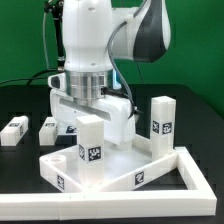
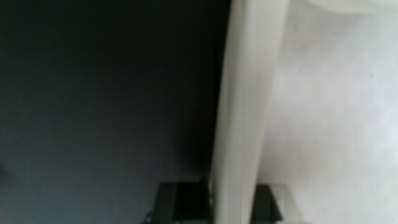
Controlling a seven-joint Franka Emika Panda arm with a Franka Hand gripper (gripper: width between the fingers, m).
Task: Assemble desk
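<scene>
The white desk panel [image 1: 125, 160] lies flat on the black table. Two white tagged legs stand upright on it, one at the front [image 1: 91, 150] and one at the exterior view's right [image 1: 160, 120]. Two more legs lie loose on the table at the exterior view's left [image 1: 14, 131] [image 1: 47, 127]. My gripper [image 1: 90, 108] is down at the panel's far side, its fingertips hidden behind the front leg. In the wrist view the gripper [image 2: 222, 198] has one dark finger [image 2: 180, 202] on each side of the panel's white raised rim [image 2: 237, 90], pressed against it.
A white L-shaped frame [image 1: 198, 172] lies against the panel's front right corner. Black table [image 1: 20, 190] stretches to the front and left. Cables run along the back left, in front of the green wall.
</scene>
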